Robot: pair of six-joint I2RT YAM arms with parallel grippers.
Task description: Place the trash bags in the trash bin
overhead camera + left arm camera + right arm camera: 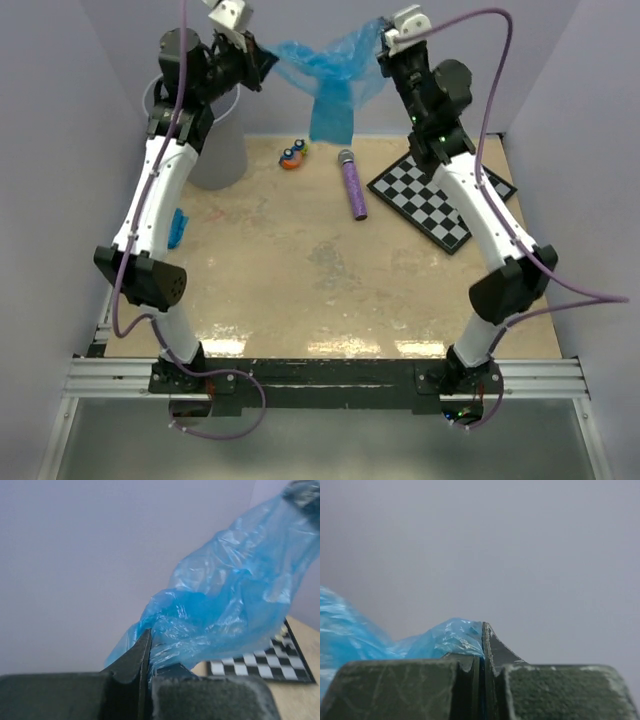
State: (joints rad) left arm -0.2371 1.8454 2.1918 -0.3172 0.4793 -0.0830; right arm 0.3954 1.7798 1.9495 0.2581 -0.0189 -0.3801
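my left tool (266,68) is pressed together on one end of the trash bag (330,80), up in the upper left of the top view. in my left wrist view the two fingers (131,667) meet with the blue film pinched in the seam between them, and the trash bag (225,605) billows up toward the upper right of that frame. my right tool (386,44) is clamped on the other end, near the top centre-right of the top view. in the right wrist view its jaws are together and a fold of the trash bag (445,637) bulges out at their left.

the trash bag hangs stretched between my two tools, clear of the table (300,270), with a long flap drooping from its middle. the trash bin (222,150) stands at the upper left of the table, partly behind my left arm, to the left of the hanging flap. a blue wad (178,228) lies near the table's left edge, below the trash bin.

on the table below the flap sit a small orange and blue toy (293,155) and a purple microphone (353,185). a checkerboard (440,200) lies to their right.
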